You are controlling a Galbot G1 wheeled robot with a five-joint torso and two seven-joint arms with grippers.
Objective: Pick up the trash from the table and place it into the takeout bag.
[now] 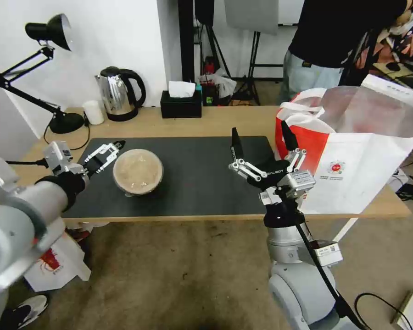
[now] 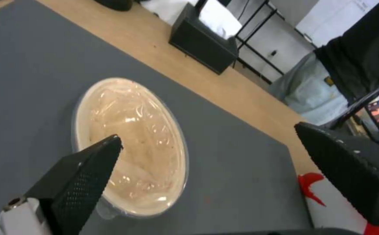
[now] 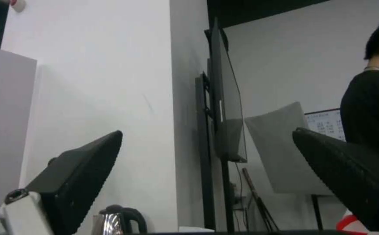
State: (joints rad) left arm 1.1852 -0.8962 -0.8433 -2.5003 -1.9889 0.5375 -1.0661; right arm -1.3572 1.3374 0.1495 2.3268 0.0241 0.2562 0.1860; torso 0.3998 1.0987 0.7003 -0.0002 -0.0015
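Right gripper [image 1: 262,134]: nearest the head camera, raised over the mat's right end, fingers pointing up and spread wide, holding nothing.
Table [image 1: 225,120]: light wood, carrying a dark grey mat [image 1: 197,174].
Takeout bag [image 1: 353,165]: upright on the table's right end, just beside the right gripper, mouth open.
Beige lidded bowl [image 1: 138,171]: on the mat's left part, lid on.
Left gripper [image 1: 116,150]: just left of the bowl, fingers [image 2: 80,182] spread, apart from it.
Tissue box [image 1: 181,103]: at the table's back edge.
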